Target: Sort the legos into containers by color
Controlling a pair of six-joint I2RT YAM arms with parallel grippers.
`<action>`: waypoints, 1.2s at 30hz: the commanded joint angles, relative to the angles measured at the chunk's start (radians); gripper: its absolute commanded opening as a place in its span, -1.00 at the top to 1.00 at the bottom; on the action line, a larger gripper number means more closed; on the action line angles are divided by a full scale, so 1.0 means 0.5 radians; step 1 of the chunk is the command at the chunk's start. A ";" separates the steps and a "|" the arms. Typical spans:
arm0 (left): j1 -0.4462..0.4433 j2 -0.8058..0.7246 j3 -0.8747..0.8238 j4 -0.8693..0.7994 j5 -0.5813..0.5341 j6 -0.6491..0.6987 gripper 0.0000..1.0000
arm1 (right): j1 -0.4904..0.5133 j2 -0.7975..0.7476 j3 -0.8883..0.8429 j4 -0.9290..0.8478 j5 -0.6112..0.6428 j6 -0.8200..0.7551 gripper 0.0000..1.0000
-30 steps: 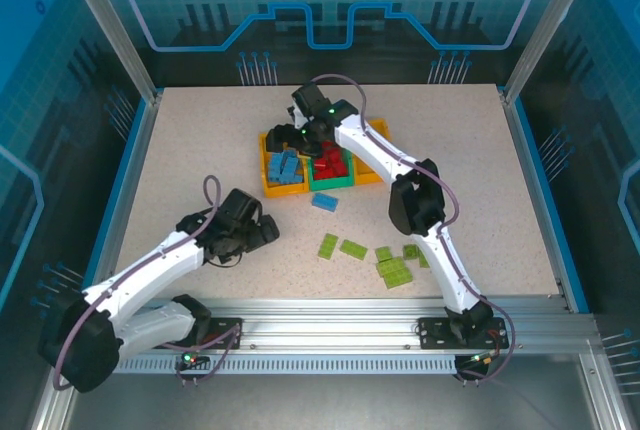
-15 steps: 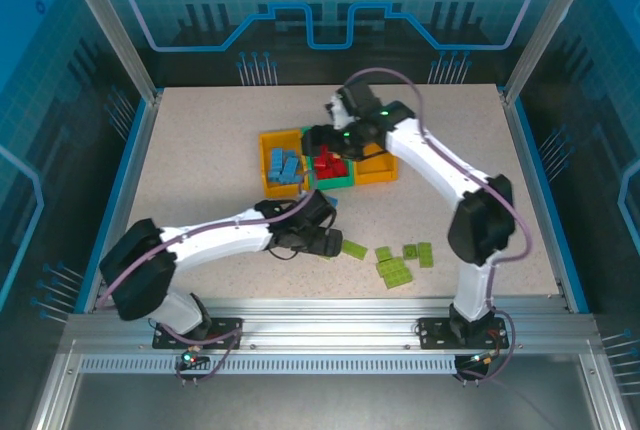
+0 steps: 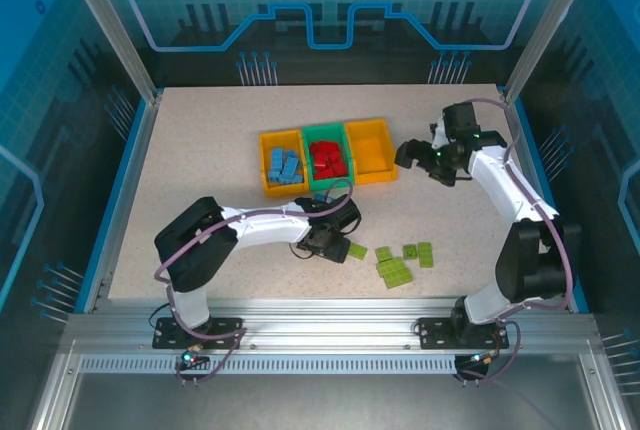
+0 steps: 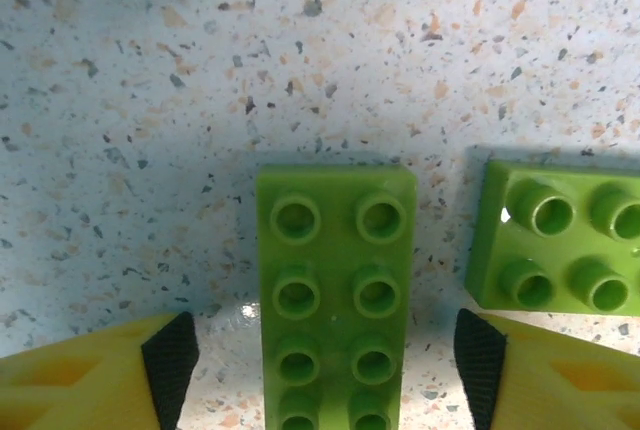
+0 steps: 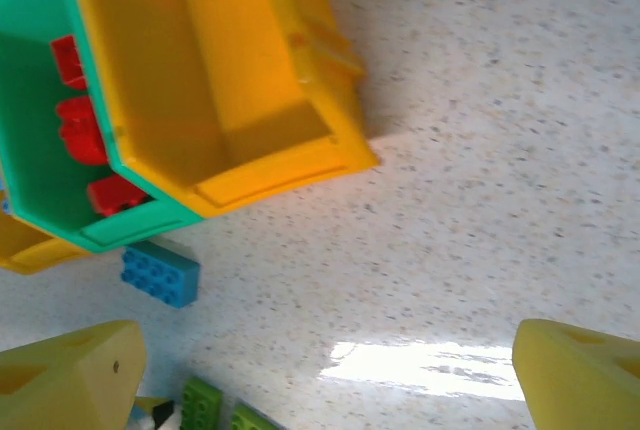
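Overhead, three bins sit in a row on the bench [image 3: 200,150], a little toward its far edge. The left orange-yellow bin [image 3: 266,165] holds blue legos [image 3: 283,166], the green bin [image 3: 327,186] holds red legos [image 3: 328,160], and the right orange-yellow bin [image 3: 369,177] shows a bare floor. Loose lime legos [image 3: 395,268] lie scattered toward the near edge, right of centre.

The left gripper [image 3: 335,240] is low over the leftmost of them. Its wrist camera adds the detail: a lime green brick [image 4: 335,250] lies flat between the spread fingers [image 4: 170,360], with a gap on each side, so the jaws are open and hold nothing. A second lime brick [image 4: 555,240] lies just beside it, apart.

The right gripper [image 3: 415,155] hangs just right of the right-hand bin, toward the bench's right edge. Its own camera shows the jaws wide apart around bare bench, and a blue brick [image 5: 160,272] on the bench just beside the green bin's near wall.

Half a second ago the right gripper was over the green bin; it has since swung clear to the right. A second ago the left gripper was well left of the lime bricks, and it now straddles one.
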 commanded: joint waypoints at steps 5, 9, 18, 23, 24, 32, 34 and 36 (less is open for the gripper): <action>-0.013 0.131 0.037 -0.018 -0.014 0.051 0.02 | -0.152 -0.151 -0.209 -0.016 -0.076 -0.115 -0.91; -0.016 0.125 0.008 -0.014 -0.004 0.048 0.25 | -0.190 -0.165 -0.243 -0.011 -0.087 -0.130 -0.92; 0.074 -0.087 0.020 -0.028 -0.050 -0.001 0.34 | -0.056 -0.325 -0.468 0.042 0.006 -0.300 -0.87; 0.237 -0.190 0.266 -0.043 0.014 0.131 0.34 | 0.093 -0.481 -0.618 0.063 0.123 -0.396 -0.87; 0.261 -0.179 0.338 -0.034 0.069 0.168 0.34 | 0.117 -0.503 -0.645 0.074 0.126 -0.385 -0.87; 0.395 0.304 1.187 -0.113 0.429 0.337 0.32 | 0.475 -0.636 -0.886 0.182 0.222 -0.190 -0.86; 0.428 0.460 1.379 -0.141 0.500 0.324 0.32 | 0.568 -0.627 -0.917 0.188 0.257 -0.163 -0.86; 0.473 0.611 1.567 -0.171 0.562 0.295 0.32 | 0.646 -0.615 -0.945 0.199 0.275 -0.136 -0.86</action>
